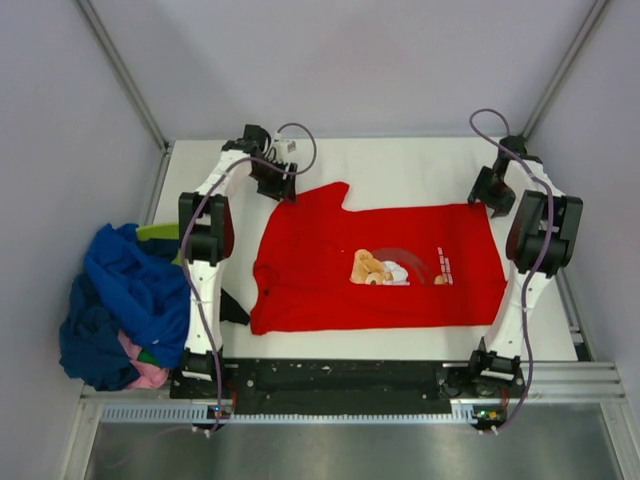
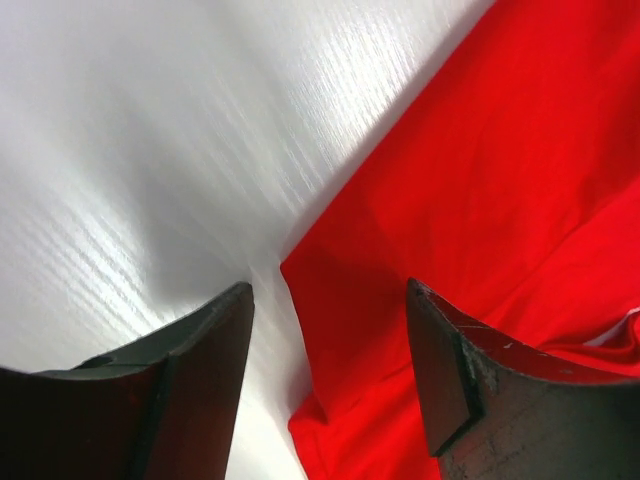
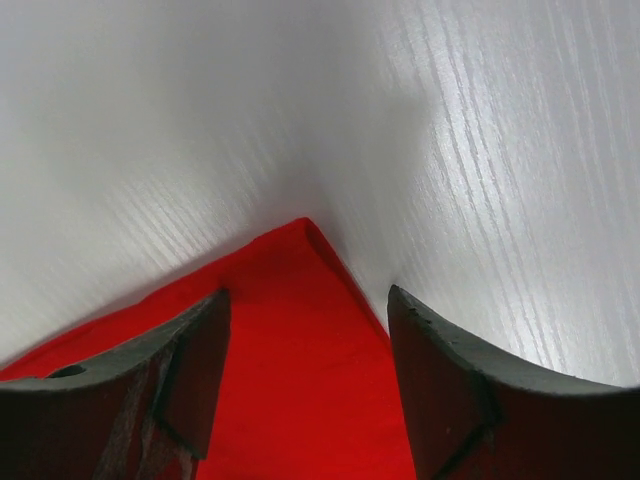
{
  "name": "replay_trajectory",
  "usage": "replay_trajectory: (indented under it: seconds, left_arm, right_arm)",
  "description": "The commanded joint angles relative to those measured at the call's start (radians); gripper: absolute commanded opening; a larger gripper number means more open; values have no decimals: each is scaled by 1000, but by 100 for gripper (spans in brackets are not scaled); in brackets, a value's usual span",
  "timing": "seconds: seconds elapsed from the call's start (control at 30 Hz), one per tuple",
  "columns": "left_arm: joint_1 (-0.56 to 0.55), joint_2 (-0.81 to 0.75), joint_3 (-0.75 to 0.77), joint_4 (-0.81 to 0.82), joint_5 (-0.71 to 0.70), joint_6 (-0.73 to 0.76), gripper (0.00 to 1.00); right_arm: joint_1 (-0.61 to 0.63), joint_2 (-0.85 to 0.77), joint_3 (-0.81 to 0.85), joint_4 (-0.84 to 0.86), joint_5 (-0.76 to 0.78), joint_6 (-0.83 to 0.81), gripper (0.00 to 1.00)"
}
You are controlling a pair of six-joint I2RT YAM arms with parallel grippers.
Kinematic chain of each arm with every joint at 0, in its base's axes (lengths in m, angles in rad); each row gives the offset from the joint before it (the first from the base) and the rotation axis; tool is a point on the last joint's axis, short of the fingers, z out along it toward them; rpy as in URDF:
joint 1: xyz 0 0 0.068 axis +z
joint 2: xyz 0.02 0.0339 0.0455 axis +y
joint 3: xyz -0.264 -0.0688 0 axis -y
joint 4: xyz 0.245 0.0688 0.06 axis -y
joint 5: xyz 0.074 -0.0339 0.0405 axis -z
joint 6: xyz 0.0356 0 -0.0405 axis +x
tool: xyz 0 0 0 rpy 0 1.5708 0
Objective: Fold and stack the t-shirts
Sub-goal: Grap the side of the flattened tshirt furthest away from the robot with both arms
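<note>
Folding red t-shirt [image 1: 330, 270], first fold | left claw [image 2: 328, 288], right claw [image 3: 307, 292] open, empty, over its far-edge corners | next: pinch both corners.

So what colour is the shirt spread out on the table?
The shirt is bright red, clearest in the top view.

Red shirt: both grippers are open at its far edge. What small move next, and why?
Probably lower both and pinch. The left gripper straddles a sleeve edge of the red shirt, and the right gripper sits over its far corner. Both are open, with nothing gripped yet.
</note>
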Motion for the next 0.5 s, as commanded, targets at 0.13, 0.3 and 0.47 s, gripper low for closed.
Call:
replay_trajectory:
  seconds: [0.13, 0.3, 0.47]
  left_arm:
    - [-1, 51, 86, 3, 28, -16, 64]
    - [0, 48, 105, 69, -35, -73, 65]
    - [-3, 45, 115, 158, -56, -145, 63]
  right_arm:
    - [13, 29, 49, 0, 15, -33, 59]
    - [13, 20, 83, 0, -7, -40, 59]
    - [13, -5, 118, 3, -47, -8, 59]
